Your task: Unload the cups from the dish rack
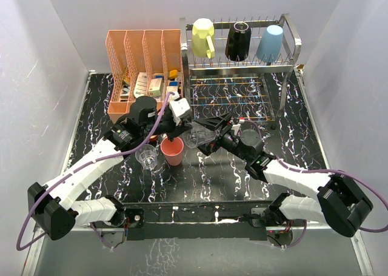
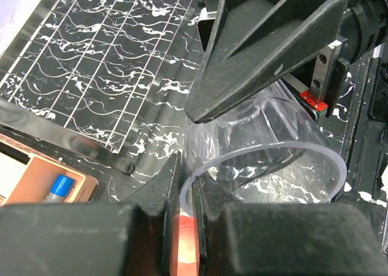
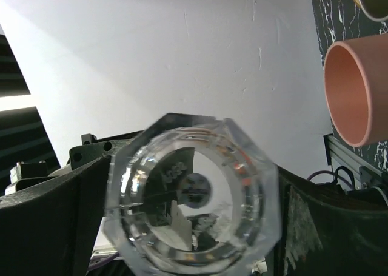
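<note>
My right claw (image 1: 205, 136) is letting go of a clear glass (image 2: 285, 124). The glass is in the air, tipped on its side, with the mouth toward my left arm and the faceted base facing my right wrist camera. My left claw (image 2: 182, 227) is sitting at that mouth with its fingers drawn close together, and the rim wall is passing through the narrow gap between them. I cannot tell whether the pads are pressing on it yet.

Right under that gap the pink tumbler (image 1: 173, 151) is standing upright on the worktop (image 1: 212, 173), and a second glass (image 1: 147, 157) is standing just beside it, on my left arm's side.

I am reading this as a hand-over. To do it well, I am planning to have the left claw firmly closed on the rim wall while the right one lets go. A rim pinch on slick glass gives little hold, so I am planning to turn the glass upright slowly and set it on a bare patch of worktop, clear of both standing cups.

At the back, the pale yellow mug (image 1: 203, 37), black mug (image 1: 238, 41) and light blue tumbler (image 1: 270, 43) are waiting on the dish rack (image 1: 292, 42).
</note>
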Available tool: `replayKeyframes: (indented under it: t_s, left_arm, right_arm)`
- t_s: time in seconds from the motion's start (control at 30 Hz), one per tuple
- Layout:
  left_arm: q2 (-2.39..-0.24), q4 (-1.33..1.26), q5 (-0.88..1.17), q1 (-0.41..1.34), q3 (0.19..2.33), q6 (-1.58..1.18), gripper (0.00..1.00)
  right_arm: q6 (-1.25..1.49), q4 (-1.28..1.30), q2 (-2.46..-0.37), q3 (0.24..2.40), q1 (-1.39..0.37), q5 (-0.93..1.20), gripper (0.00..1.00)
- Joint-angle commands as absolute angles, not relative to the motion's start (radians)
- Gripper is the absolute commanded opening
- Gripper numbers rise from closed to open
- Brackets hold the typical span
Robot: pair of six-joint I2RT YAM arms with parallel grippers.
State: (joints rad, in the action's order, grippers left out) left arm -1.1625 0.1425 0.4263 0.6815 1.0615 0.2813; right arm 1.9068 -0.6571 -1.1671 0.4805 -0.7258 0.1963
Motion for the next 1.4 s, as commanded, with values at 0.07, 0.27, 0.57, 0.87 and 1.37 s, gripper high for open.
replayKeyframes:
  t_s: [0.07,0.27,0.57,0.87,1.37]
  left_arm:
    - [-1.202,0.215,0.389,0.683,1.142,0.219,0.00]
    - [-1.288,0.305,0.321,0.681,1.221,0.252,0.00]
    - [-1.540,0.574,0.270,0.693,1.460,0.361,0.00]
    - [-1.787,0.791,0.120,0.723,1.659,0.447,0.00]
    - [-1.982,0.932,-0.004,0.771,1.792,0.486,0.00]
  right_arm:
    - [1.759,-0.535,-1.035,0.461,-0.729,0.076,0.98]
    - [1.672,-0.208,-0.858,0.361,-0.629,0.109,0.98]
    - [1.508,0.276,-0.518,0.272,-0.509,-0.027,0.98]
    - [1.296,0.428,-0.599,0.400,-0.473,-0.099,0.98]
    - [1.166,0.482,-0.619,0.497,-0.446,-0.212,0.98]
